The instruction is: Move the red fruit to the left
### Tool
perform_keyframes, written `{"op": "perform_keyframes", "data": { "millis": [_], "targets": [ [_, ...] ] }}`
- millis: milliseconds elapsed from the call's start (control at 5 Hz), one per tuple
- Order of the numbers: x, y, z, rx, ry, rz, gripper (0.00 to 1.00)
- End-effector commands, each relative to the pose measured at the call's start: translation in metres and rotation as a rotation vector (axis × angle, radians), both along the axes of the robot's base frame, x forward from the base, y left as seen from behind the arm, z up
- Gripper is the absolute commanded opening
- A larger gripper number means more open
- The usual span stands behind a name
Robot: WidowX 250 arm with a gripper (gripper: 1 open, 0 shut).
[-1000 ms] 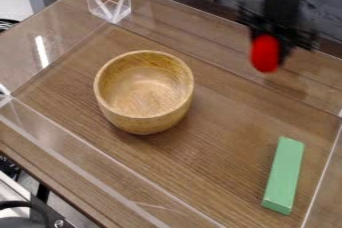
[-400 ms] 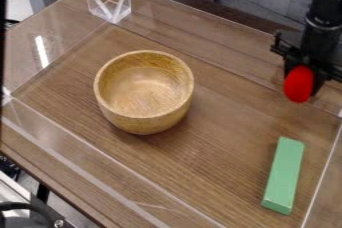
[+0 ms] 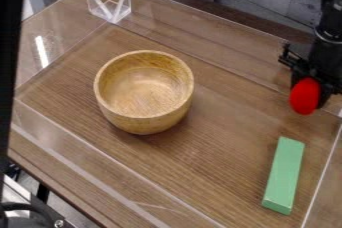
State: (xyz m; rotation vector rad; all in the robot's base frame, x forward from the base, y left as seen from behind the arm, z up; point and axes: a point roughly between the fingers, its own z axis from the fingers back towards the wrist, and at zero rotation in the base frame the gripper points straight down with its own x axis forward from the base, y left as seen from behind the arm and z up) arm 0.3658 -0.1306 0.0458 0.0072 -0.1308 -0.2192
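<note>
The red fruit (image 3: 307,96) is a small round bright-red piece at the right side of the table, held between the black fingers of my gripper (image 3: 309,84), which points straight down and is shut on it. The fruit hangs low over the wooden tabletop (image 3: 201,152); I cannot tell whether it touches the surface. Its leafy tip is hidden by the fingers.
A wooden bowl (image 3: 144,90) sits left of centre, empty. A flat green rectangular block (image 3: 283,175) lies near the front right corner, just below the fruit. Clear acrylic walls (image 3: 107,4) ring the table, with the right wall close beside the gripper.
My gripper has carried the red fruit to the right and downward, from the upper middle-right toward the right wall and closer to the green block. The bowl and block stayed put.
</note>
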Motion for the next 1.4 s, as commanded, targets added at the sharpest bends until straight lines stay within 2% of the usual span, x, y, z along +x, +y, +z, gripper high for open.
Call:
{"op": "perform_keyframes", "data": {
  "millis": [0, 200, 600, 800, 1000, 1200],
  "targets": [
    [0.011, 0.006, 0.009, -0.005, -0.06, 0.081, 0.0],
    [0.007, 0.018, -0.002, 0.007, -0.058, 0.173, 0.0],
    [0.007, 0.014, 0.003, 0.009, -0.09, 0.087, 0.0],
    [0.007, 0.013, 0.013, 0.01, -0.109, 0.103, 0.0],
    [0.006, 0.004, 0.049, 0.007, -0.151, 0.121, 0.0],
    [0.004, 0.03, 0.087, 0.01, -0.209, 0.23, 0.0]
  ]
}}
